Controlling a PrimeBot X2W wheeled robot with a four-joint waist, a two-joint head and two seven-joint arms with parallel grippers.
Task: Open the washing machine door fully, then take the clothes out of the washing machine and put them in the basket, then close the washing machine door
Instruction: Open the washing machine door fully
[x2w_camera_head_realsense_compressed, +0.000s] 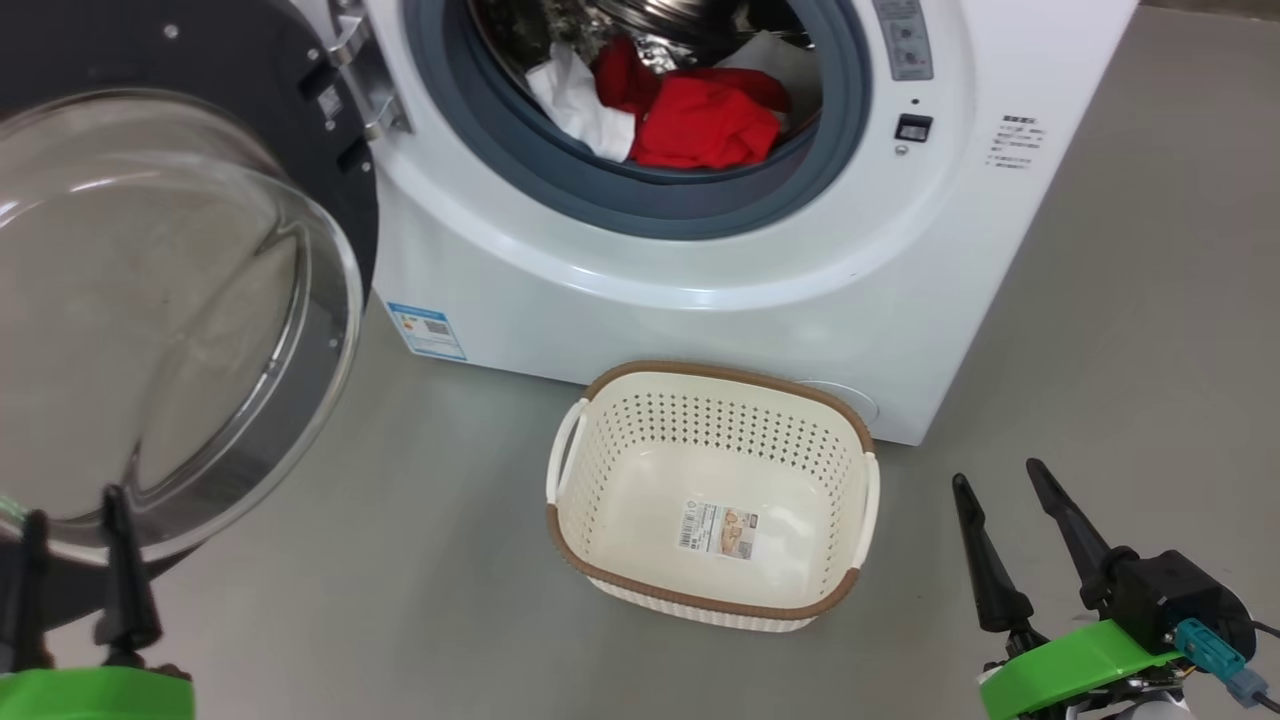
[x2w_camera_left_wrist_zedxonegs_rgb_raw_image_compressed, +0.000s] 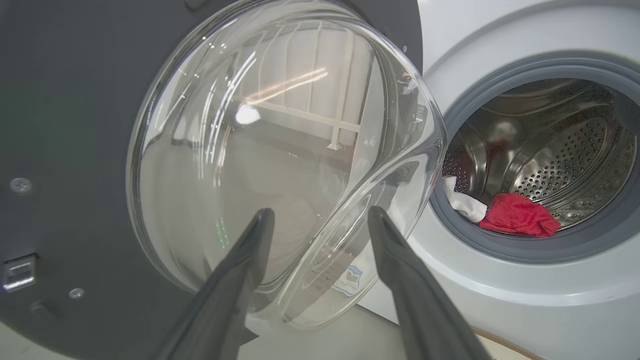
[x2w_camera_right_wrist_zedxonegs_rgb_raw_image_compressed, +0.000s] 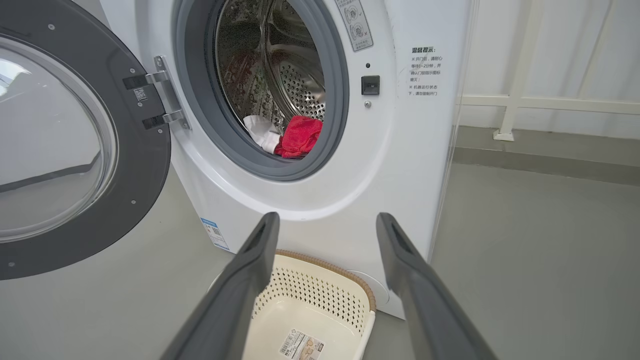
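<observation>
The white washing machine (x2w_camera_head_realsense_compressed: 700, 300) stands with its door (x2w_camera_head_realsense_compressed: 200, 60) swung wide to the left, the glass bowl facing me. Red and white clothes (x2w_camera_head_realsense_compressed: 705, 120) lie at the drum's front lip, also the clothes (x2w_camera_right_wrist_zedxonegs_rgb_raw_image_compressed: 300, 136) in the right wrist view. The cream basket (x2w_camera_head_realsense_compressed: 700, 375) sits on the floor before the machine, holding only its paper label. My left gripper (x2w_camera_head_realsense_compressed: 73, 503) is open and empty at the lower left, just in front of the door's bowl (x2w_camera_left_wrist_zedxonegs_rgb_raw_image_compressed: 280, 150). My right gripper (x2w_camera_head_realsense_compressed: 998, 473) is open and empty, right of the basket (x2w_camera_right_wrist_zedxonegs_rgb_raw_image_compressed: 325, 295).
Grey floor (x2w_camera_head_realsense_compressed: 420, 560) stretches around the basket and to the machine's right. The door's metal hinge (x2w_camera_head_realsense_compressed: 350, 70) juts out at the opening's left side. A white railing (x2w_camera_right_wrist_zedxonegs_rgb_raw_image_compressed: 510, 105) and wall stand beyond the machine's right side.
</observation>
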